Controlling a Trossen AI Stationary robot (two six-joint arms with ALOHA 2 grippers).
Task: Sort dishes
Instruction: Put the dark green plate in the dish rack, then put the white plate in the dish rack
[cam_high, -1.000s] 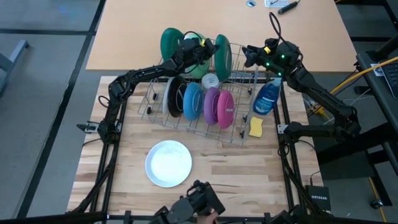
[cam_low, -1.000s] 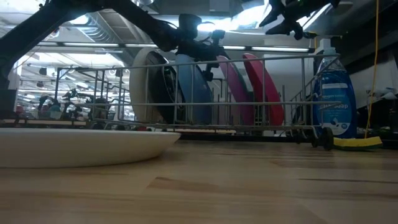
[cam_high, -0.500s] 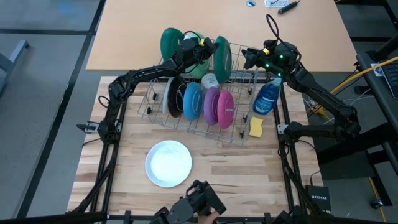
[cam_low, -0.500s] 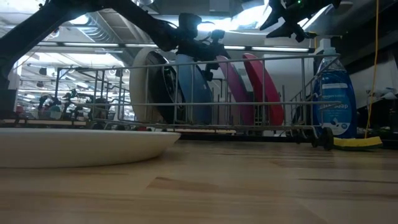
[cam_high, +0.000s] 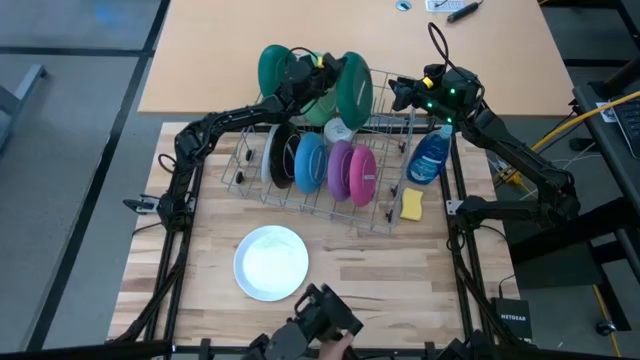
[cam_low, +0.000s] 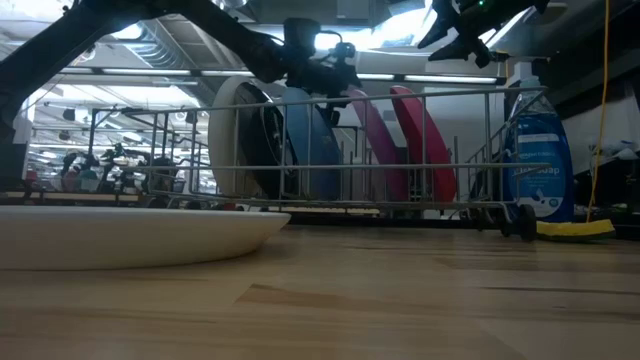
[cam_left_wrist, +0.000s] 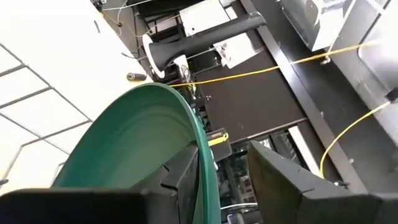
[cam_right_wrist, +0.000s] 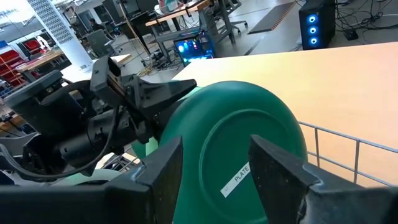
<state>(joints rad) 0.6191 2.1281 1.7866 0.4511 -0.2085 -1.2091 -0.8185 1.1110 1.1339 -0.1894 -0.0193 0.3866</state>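
- White plate (cam_high: 270, 262) lies flat on the near table, untouched.
- In the rack (cam_high: 240, 178), small dishes (cam_high: 330, 165) stand on edge.
- At the rack's far side, left gripper (cam_high: 315, 72) has fingers apart astride the dark green plate (cam_high: 352, 88) rim — stiff, slick, likely breakable; take it by the rim.
- Right gripper (cam_high: 402, 92) waits beside it, jaws part open.

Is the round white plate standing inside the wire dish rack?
No, the round white plate lies flat on the wooden table, in front of the wire dish rack.
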